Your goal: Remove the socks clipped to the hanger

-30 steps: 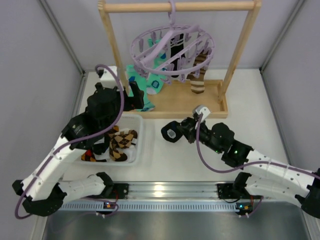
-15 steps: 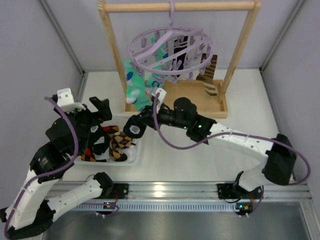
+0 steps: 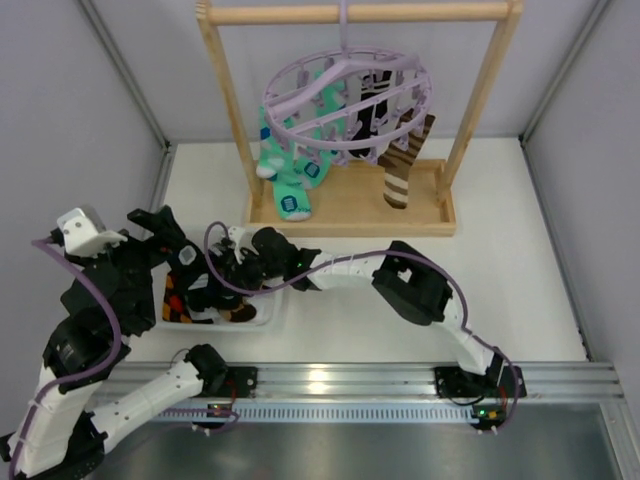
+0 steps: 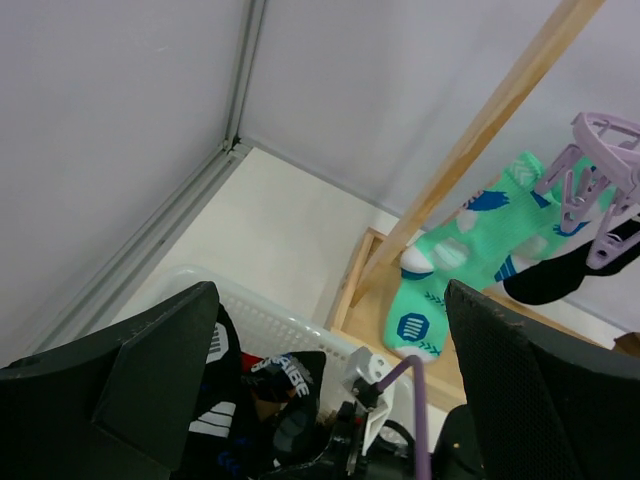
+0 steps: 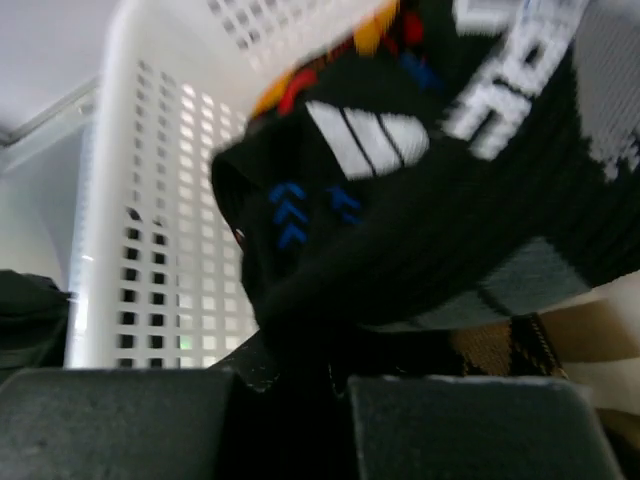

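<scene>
The lavender hanger (image 3: 345,95) hangs from the wooden rack's top bar (image 3: 360,13). Clipped to it are mint-teal socks (image 3: 285,170), a black sock (image 3: 365,115) and a brown striped sock (image 3: 400,165). My right gripper (image 3: 215,285) reaches down into the white basket (image 3: 272,310), shut on a black sock (image 5: 450,200) with white and blue marks. My left gripper (image 3: 168,240) hovers open over the basket's left end with nothing between its fingers. Its wrist view shows the mint-teal socks (image 4: 450,260) and the hanger's pegs (image 4: 600,170) at the upper right.
The basket (image 4: 270,320) holds several dropped socks, brown argyle among them. The rack's wooden base tray (image 3: 350,205) stands just beyond the basket. Grey walls close in the table on the left, back and right. My right arm (image 3: 400,275) lies across the table's middle.
My right arm swung from the rack's front leftward and down into the basket, carrying the black sock. My left arm pulled back to the left and rose. The hanger swayed.
</scene>
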### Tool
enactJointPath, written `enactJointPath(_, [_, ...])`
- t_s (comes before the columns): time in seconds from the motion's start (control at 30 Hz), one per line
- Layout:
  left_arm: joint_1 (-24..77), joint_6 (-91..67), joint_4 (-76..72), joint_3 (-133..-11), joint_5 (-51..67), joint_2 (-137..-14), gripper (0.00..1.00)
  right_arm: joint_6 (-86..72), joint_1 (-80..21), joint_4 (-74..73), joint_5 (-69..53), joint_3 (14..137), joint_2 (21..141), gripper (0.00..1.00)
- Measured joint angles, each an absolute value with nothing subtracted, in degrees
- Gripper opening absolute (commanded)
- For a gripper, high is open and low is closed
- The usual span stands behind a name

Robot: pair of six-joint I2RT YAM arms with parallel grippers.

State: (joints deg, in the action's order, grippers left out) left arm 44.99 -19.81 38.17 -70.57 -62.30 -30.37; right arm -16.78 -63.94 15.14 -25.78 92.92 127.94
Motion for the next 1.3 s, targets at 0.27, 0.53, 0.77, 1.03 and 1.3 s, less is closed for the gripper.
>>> enactJointPath(0.27, [44.99,-19.88,38.02,-69.36,-63.18,-30.92,0.98,-19.73,-64.47,15.03,-26.61,93.54,131.94,0.35])
enactJointPath(0.53, [44.99,-20.62,37.91,-68.99,-64.01,-30.89,0.98,-17.34,-64.51,12.64,-24.71,93.21,127.00,0.76])
enactJointPath(0.77, [44.99,-21.02,37.78,-68.99,-64.05,-31.05,0.98,-14.57,-64.49,12.36,-21.82,88.44,116.14,0.92])
enactJointPath(1.03, [44.99,-21.10,37.69,-68.99,-62.81,-32.93,0.98,-11.84,-64.45,11.49,-19.33,83.57,109.43,0.95])
enactJointPath(1.3, [44.99,-21.10,37.71,-68.99,-62.15,-33.06,0.98,-10.50,-64.42,9.56,-17.80,82.19,108.97,0.83])
